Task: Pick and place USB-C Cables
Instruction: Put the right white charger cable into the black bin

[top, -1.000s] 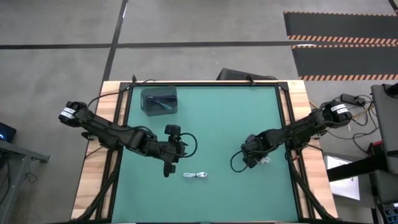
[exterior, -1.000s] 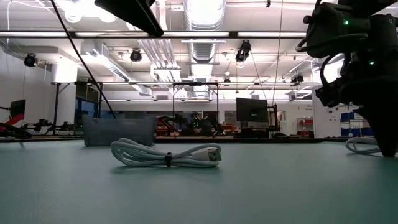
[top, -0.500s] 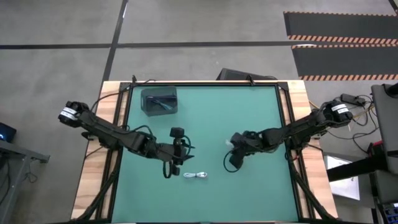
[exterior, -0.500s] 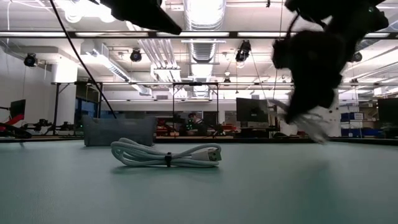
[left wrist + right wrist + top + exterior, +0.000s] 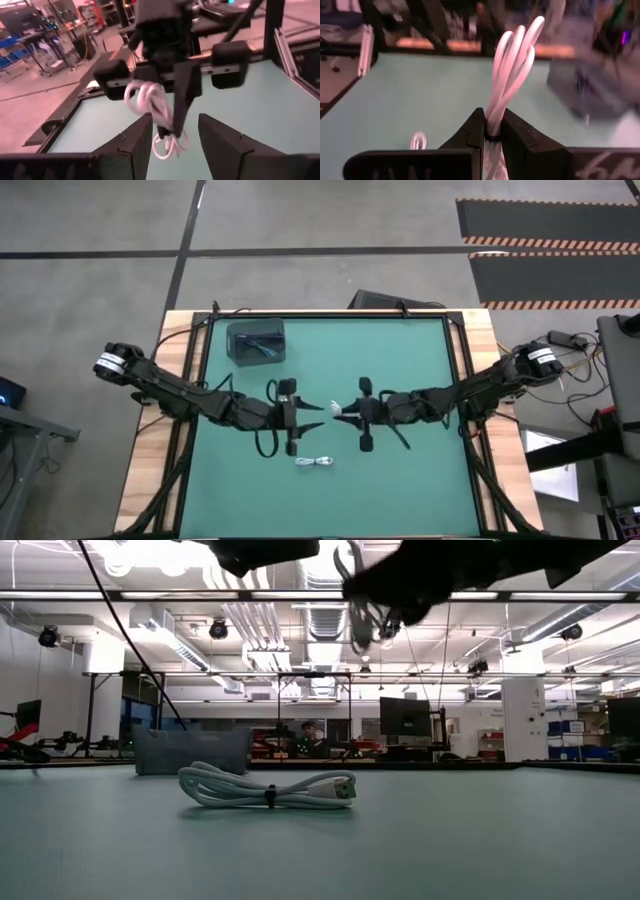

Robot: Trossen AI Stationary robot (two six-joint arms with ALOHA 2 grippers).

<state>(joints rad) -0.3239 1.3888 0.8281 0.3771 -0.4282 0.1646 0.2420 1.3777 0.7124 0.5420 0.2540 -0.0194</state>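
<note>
My right gripper (image 5: 347,410) is over the middle of the table, shut on a white looped USB-C cable (image 5: 337,408), which shows high up in the low view as the held cable (image 5: 360,610). My left gripper (image 5: 314,407) faces it, open. In the left wrist view its fingers (image 5: 136,141) stand on either side of the bundle's lower end (image 5: 167,145); no touch shows. A second white cable (image 5: 315,463) lies flat on the mat near the table's near edge, also seen as the lying cable (image 5: 268,788). The dark cables are in the grey box (image 5: 257,342). My right gripper pinches the white bundle between its two fingers across its several strands, at a point along its length (image 5: 492,131). The looped end (image 5: 520,50) sticks out beyond the fingertips. The bundle is lifted clear of the mat, and part of it hangs below the fingers (image 5: 167,145).
The dark grey square box (image 5: 190,752) stands at the far left corner of the green mat (image 5: 420,480). Wooden borders and black rails run along the table's left and right sides. The mat's right and near parts are bare.
My right gripper has lifted the white cable off the mat near the table's right side and carried it up and left toward the middle. My left gripper has moved right toward it and turned from slanting down to pointing nearly level at the right gripper.
</note>
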